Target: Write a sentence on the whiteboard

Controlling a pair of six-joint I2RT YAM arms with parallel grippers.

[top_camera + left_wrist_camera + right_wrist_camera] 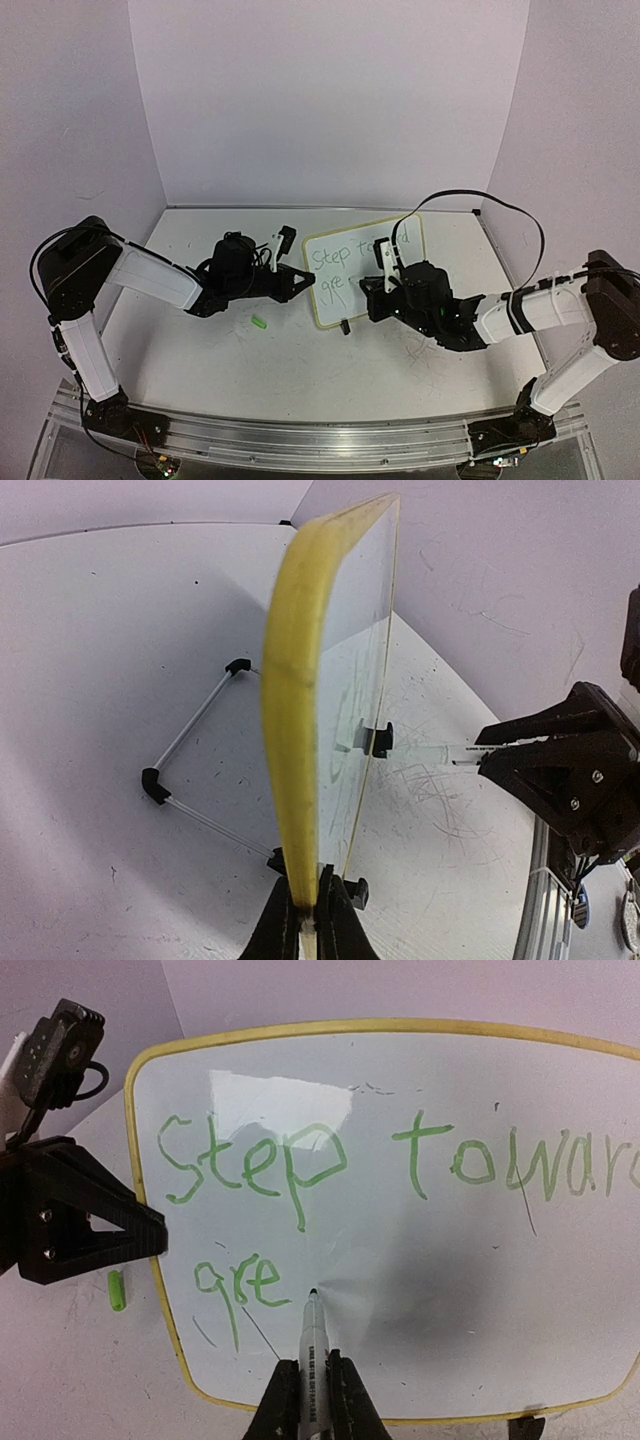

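At bottom of R wrist view, R gripper (312,1385) has its fingers pressed tight on a marker (311,1335). Barrel sits upright betw. them, tip just right of the "e" in line 2. Touching the board or just off it, can't tell.

Further left, L gripper (310,905) pinches the whiteboard (295,680) by the yellow-green rim on its left edge, prob. steadying it on the wire stand (190,720). Board stands mid-table, tilted back, face toward R arm. Green cap (117,1289) lies on table (300,370) just beside the board's left edge.

Progress, my est.: sentence (290,1165) approx. half done. "Step toward" is up top and "gre" below, in green ink. Rest of that 2nd-line word, plus any end mark, is left to do.

Hard to see:
- Last letter of "toward" is cut off by the frame edge.
- From top cam, R arm & cable cover mid-board.
- L wrist cam sees the board edge-on, so no writing is legible.
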